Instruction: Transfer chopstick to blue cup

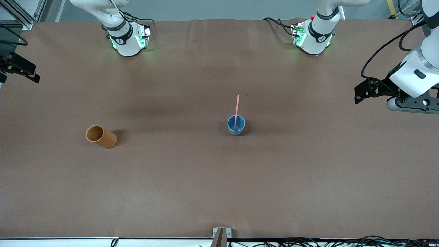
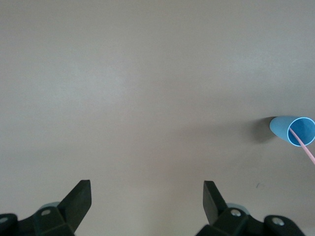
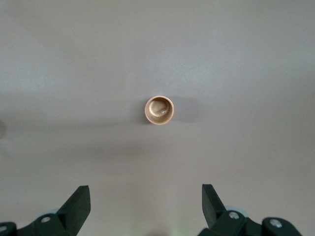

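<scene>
The blue cup (image 1: pixel 236 129) stands upright near the middle of the table. The pale pink chopstick (image 1: pixel 237 106) stands in it, leaning on the rim with its upper half sticking out. Both show at the edge of the left wrist view, the cup (image 2: pixel 288 129) and the stick (image 2: pixel 307 148). My left gripper (image 1: pixel 363 92) is open and empty, up in the air over the left arm's end of the table; its fingers (image 2: pixel 78 199) stand wide apart. My right gripper (image 1: pixel 32 73) is open and empty, high over the right arm's end of the table.
An orange-brown cylindrical cup (image 1: pixel 103 136) stands upright and empty toward the right arm's end, seen from above in the right wrist view (image 3: pixel 159 110). Brown cloth covers the table (image 1: pixel 219 192). Cables lie along the edge nearest the front camera.
</scene>
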You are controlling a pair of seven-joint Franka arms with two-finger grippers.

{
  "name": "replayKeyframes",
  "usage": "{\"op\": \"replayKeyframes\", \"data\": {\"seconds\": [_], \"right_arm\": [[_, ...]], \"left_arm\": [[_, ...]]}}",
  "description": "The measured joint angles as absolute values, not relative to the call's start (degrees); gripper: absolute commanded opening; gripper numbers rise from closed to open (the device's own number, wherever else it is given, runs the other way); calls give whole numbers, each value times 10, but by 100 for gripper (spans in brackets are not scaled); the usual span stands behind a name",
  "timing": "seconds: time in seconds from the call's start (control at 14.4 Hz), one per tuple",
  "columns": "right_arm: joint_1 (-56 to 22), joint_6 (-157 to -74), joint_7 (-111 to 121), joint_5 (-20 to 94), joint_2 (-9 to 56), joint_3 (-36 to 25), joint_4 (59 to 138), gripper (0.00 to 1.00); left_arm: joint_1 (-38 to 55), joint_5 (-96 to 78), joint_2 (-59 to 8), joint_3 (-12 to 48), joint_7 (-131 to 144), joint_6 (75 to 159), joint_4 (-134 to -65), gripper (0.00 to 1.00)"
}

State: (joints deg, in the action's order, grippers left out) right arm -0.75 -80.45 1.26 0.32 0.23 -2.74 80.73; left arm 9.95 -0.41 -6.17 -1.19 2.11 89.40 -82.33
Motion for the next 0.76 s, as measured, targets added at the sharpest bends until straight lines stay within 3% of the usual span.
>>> {"op": "replayKeyframes", "data": {"seconds": [0.76], "right_arm": [[-6, -810, 21, 9, 5, -30, 807, 100]], "left_arm": [[97, -4, -62, -13, 21, 894, -813, 100]]}}
